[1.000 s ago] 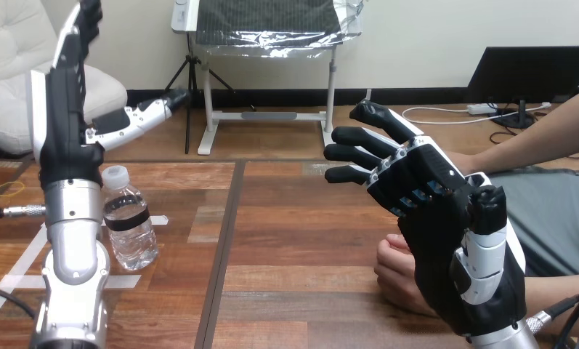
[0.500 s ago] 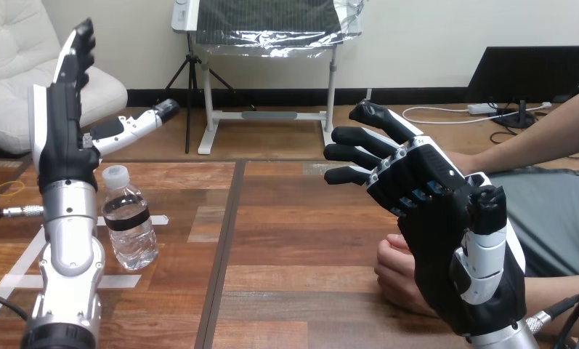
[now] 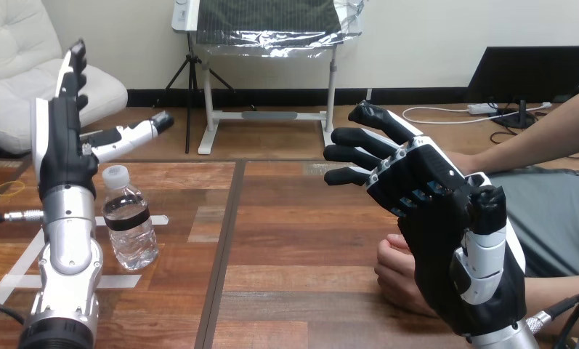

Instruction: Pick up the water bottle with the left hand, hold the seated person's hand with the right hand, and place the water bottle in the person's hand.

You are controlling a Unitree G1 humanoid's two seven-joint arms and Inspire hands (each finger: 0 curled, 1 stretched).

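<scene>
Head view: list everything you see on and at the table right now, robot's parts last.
table: one, brown wood, across the view.
water bottle: one, clear with white cap and black band, upright on the table's left, beside the left forearm.
tape strips: a few, white, flat on the table around the bottle.
ring: one, yellow, far left of the table.
person's hand: one, low at right, partly behind the right hand.
left hand: open, raised above the bottle.
right hand: open, raised at right.

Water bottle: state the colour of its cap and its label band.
Clear water bottle, white cap, black band; best in the head view.
</scene>
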